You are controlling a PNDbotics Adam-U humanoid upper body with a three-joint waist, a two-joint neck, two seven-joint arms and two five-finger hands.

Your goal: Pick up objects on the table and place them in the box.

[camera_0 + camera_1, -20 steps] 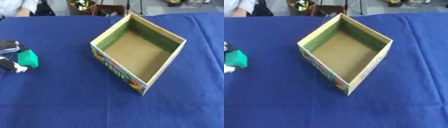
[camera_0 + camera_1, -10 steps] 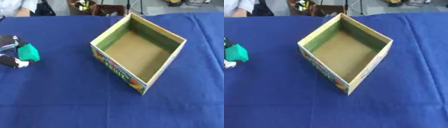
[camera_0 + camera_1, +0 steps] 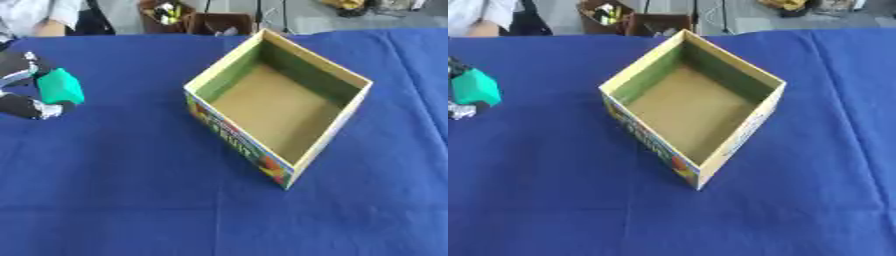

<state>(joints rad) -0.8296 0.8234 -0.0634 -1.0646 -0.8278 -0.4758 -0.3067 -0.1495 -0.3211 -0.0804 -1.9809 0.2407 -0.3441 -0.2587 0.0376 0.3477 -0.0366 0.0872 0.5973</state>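
Left hand (image 3: 24,85) fingers curled round a green block (image 3: 60,86), empty cardboard box (image 3: 278,107) well right of the fingers, blue tabletop (image 3: 122,190) beneath

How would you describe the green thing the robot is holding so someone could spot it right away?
Start at the open cardboard box in the middle of the blue tablecloth, then look to the far left edge. There the left robot hand, black with silver, grips a small green block. It is the only green solid-coloured object outside the box.
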